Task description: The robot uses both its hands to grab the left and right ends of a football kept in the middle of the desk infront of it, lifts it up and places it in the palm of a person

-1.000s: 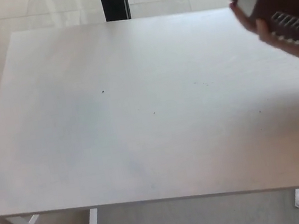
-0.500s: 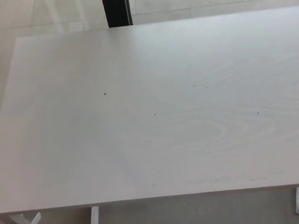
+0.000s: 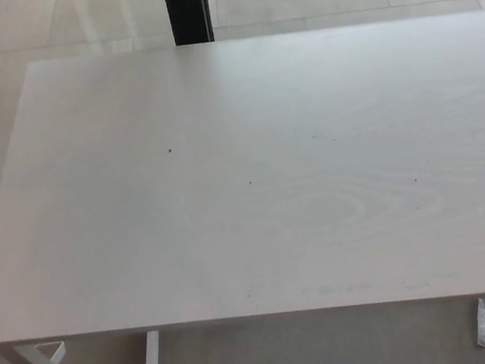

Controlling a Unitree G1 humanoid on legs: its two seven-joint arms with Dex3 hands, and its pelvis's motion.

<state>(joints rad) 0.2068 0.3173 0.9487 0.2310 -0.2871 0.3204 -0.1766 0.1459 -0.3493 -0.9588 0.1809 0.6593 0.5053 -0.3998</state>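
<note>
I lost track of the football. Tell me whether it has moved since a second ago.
Yes. A second ago a person held it over the desk's far right corner; now it is out of view, gone off the right edge.

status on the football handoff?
Nothing in progress: the desk holds no football, and neither robot hand nor any person shows. A second ago a person's hand held the football at the right edge. It has left the frame, so the handoff looks done, nothing visibly left.

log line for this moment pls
desk: bare | football: not in view | left hand: not in view | right hand: not in view | person: not in view
</note>
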